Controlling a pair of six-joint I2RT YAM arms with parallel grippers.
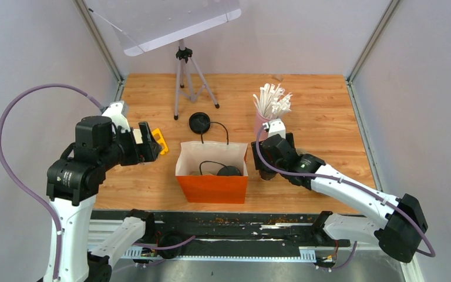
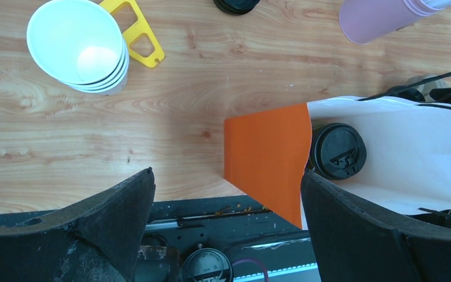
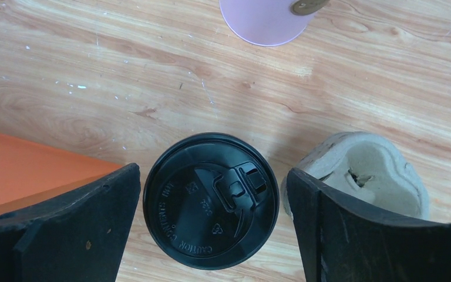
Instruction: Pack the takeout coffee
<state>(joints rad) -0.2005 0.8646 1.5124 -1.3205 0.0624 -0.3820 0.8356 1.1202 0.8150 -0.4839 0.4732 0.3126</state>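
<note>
A takeout coffee cup with a black lid (image 3: 211, 200) stands on the wooden table just right of the orange paper bag (image 1: 211, 188). My right gripper (image 3: 212, 171) hangs above it, open, one finger on each side of the lid with a thin gap to each. A second lidded cup (image 2: 337, 150) sits inside the bag, also seen from above (image 1: 229, 171). My left gripper (image 2: 228, 173) is open and holds nothing; it hovers left of the bag (image 2: 264, 153) over the table.
A pulp cup tray (image 3: 370, 170) lies right of the cup between the right fingers. A pink cup of straws (image 1: 267, 108) stands behind. A stack of white lidless cups (image 2: 79, 50), a yellow plastic piece (image 2: 138, 35), a loose black lid (image 1: 199, 122) and a tripod (image 1: 182, 76) are farther back.
</note>
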